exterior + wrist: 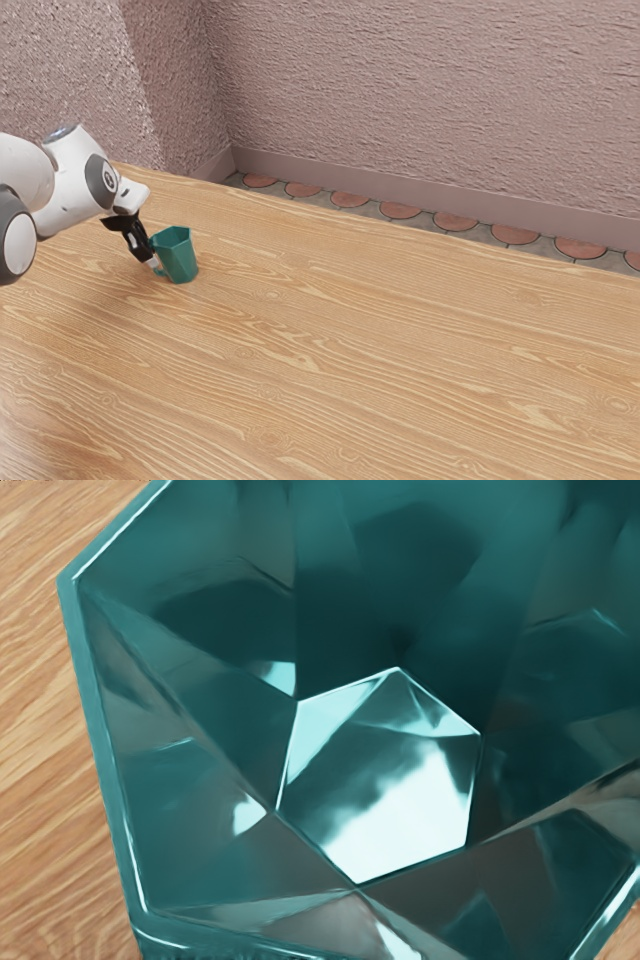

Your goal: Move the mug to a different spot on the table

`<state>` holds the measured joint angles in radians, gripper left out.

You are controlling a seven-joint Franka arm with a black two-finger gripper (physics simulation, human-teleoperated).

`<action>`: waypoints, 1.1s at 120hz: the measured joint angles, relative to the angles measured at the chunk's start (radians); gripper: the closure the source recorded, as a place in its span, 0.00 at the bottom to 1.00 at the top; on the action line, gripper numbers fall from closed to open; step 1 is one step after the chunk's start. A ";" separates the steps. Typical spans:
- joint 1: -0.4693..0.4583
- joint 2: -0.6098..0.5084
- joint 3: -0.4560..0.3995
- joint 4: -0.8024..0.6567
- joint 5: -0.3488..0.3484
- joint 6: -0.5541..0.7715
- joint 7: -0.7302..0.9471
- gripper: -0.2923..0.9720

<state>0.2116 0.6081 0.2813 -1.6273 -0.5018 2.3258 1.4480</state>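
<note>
Subject: the mug [178,258], teal, faceted, six-sided. It stands near the exterior view's left edge, on the worktop [380,350], toward the worktop's back corner. Its mouth faces up and its body narrows toward the base. Contact between base and worktop looks likely but cannot be confirmed.

In the wrist view the mug [380,780] is seen from directly above. The inside is in view down to a pale hexagonal floor. One rim edge runs beside a strip of wood-grain worktop [40,730].

The gripper [153,266] is black and sits against the mug's side that faces the arm. It slants down from the wrist to a point low on that side. Whether it is apart or clamped on the mug cannot be told.

The arm [60,185], white with grey joints, enters from the exterior view's left. It is folded low, with the hand angled downward and toward the exterior view's right.

Behind the worktop are a floor [400,210] of round reddish tiles and a rough pink wall [450,90].
</note>
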 joint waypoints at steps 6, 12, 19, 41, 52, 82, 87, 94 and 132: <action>-0.001 0.000 0.000 0.000 -0.007 0.001 0.006 0.66; -0.001 0.000 -0.001 0.000 -0.012 0.003 0.011 0.68; -0.003 0.000 -0.001 0.000 -0.016 0.005 0.016 0.69; -0.010 -0.014 -0.001 0.001 -0.031 0.009 0.030 0.73; -0.022 -0.029 -0.001 0.000 -0.038 0.011 0.035 0.75; -0.108 -0.120 0.000 -0.113 -0.099 0.041 0.047 0.80; -0.140 -0.140 0.001 -0.147 -0.118 0.056 0.049 0.81; -0.177 -0.179 0.002 -0.216 -0.146 0.086 0.051 0.81; -0.307 -0.391 0.010 -0.590 -0.522 0.325 0.144 0.81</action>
<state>-0.0951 0.2175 0.2911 -2.2172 -1.0239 2.6511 1.5918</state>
